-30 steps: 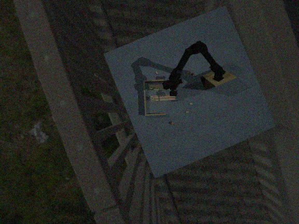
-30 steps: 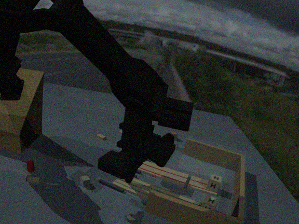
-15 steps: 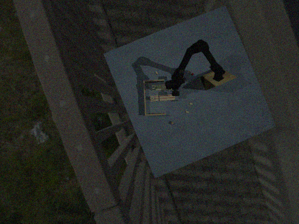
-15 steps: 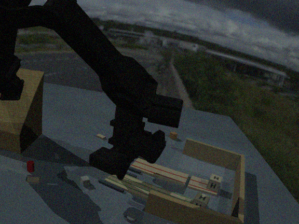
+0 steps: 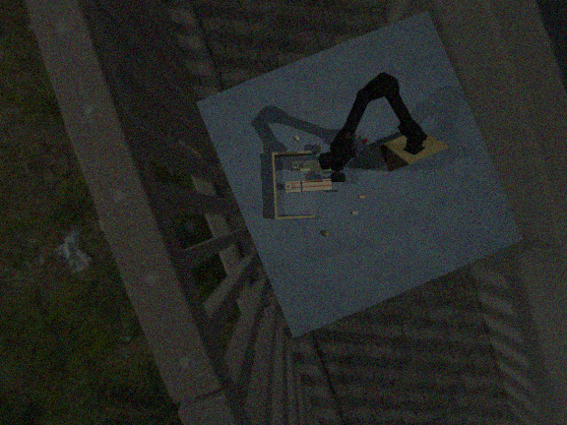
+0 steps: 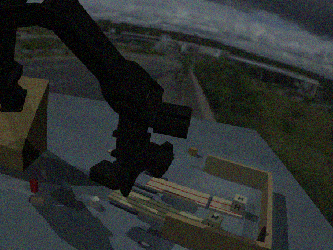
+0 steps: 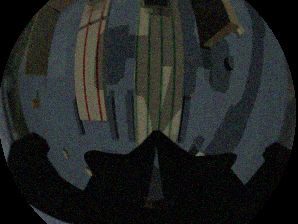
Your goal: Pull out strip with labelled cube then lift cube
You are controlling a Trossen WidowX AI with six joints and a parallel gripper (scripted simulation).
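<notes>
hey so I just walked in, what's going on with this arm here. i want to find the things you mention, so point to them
The robot arm has its gripper (image 5: pixel 331 169) (image 6: pixel 126 194) (image 7: pixel 156 133) shut over the near end of the green-lined strip (image 7: pixel 159 90), already pulling it out. That strip reaches into a wooden frame (image 5: pixel 275 189) (image 6: pixel 267 199), toward one H-marked cube (image 6: pixel 214 217). Beside it, the red-lined strip (image 5: pixel 317 185) (image 6: pixel 179 190) (image 7: pixel 91 75) has a gap across it, and carries another H-marked cube (image 6: pixel 238 202). Neither cube is lifted.
</notes>
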